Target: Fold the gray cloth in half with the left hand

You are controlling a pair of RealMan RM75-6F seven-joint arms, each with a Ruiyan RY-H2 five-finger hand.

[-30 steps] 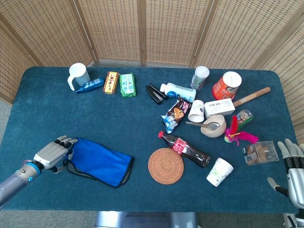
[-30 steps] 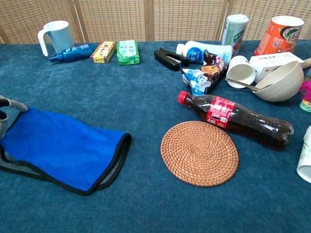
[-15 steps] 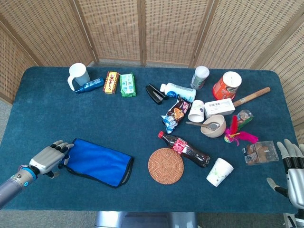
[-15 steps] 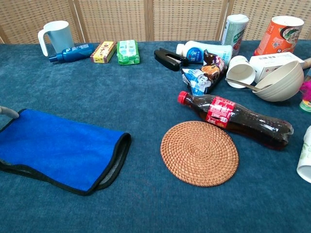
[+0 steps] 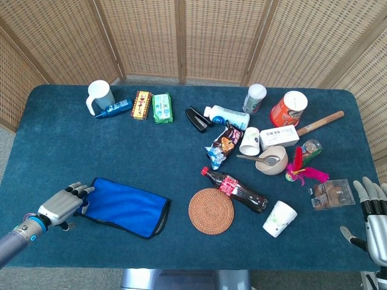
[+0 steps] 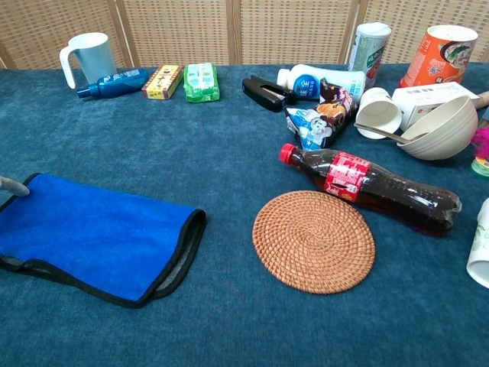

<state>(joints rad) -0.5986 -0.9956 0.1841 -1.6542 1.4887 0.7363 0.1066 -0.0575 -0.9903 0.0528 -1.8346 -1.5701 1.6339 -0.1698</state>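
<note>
The cloth (image 5: pixel 127 206) lies folded double on the blue table at the front left, its blue side up, a gray inner face and black hem showing at the right end; the chest view shows the cloth (image 6: pixel 95 235) too. My left hand (image 5: pixel 60 206) sits just left of the cloth's left edge with fingers spread, holding nothing. Only one fingertip (image 6: pixel 13 186) of it shows in the chest view, at the cloth's corner. My right hand (image 5: pixel 373 212) hovers open at the table's far right edge, away from the cloth.
A woven coaster (image 5: pixel 210 210) and a cola bottle (image 5: pixel 234 188) lie right of the cloth. A paper cup (image 5: pixel 279 218), bowl (image 5: pixel 272 159), snack bags and cans crowd the right half. A mug (image 5: pixel 98 96) and small packs stand at the back left.
My left hand has drawn back slightly to the left and down toward the table's front edge. The cloth has settled flat. The right hand has not moved.
</note>
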